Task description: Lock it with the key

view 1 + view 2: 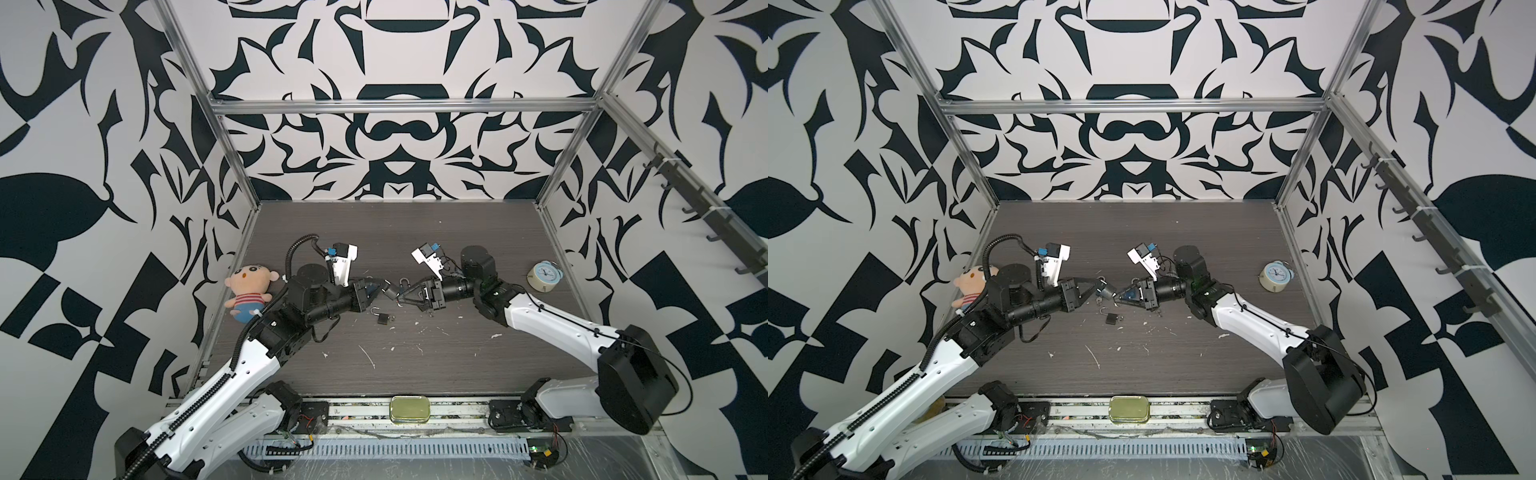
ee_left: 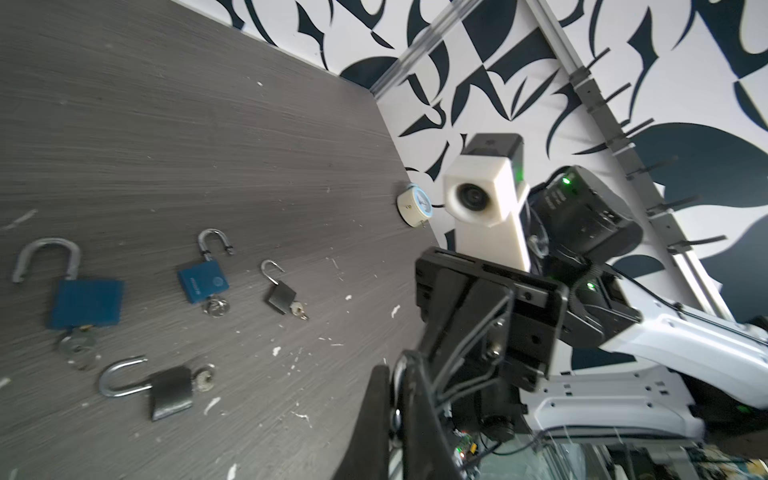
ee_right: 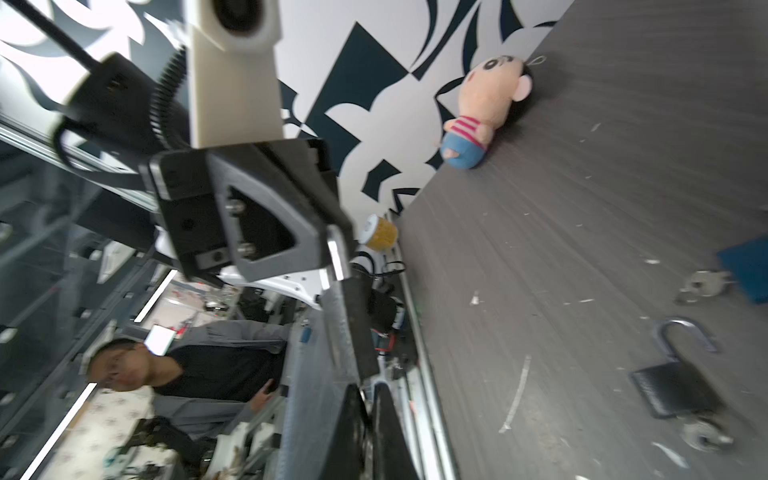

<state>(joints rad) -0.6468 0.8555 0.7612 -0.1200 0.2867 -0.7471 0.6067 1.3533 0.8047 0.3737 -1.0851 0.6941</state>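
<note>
Padlock point(image 1: 390, 293) clamped in left tool point(image 1: 380, 289), right tool point(image 1: 402, 296) closed beside.

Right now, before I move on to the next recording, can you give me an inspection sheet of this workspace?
Surface: dark wood-grain table, scattered white flecks.
Job's things: held padlock off the table between both gripper tips. Lying loose, shackles open, keys in: large blue padlock, small blue padlock, small dark padlock, larger dark padlock.
Clutter: plush doll, alarm clock, gold tin on the front rail.
Grippers: left gripper shut on held padlock; right gripper shut beside it, hold unclear.
Cables: black conduit on left arm; thin cable along right arm.
Surroundings: patterned walls, hook rail, person outside the cell.
</note>
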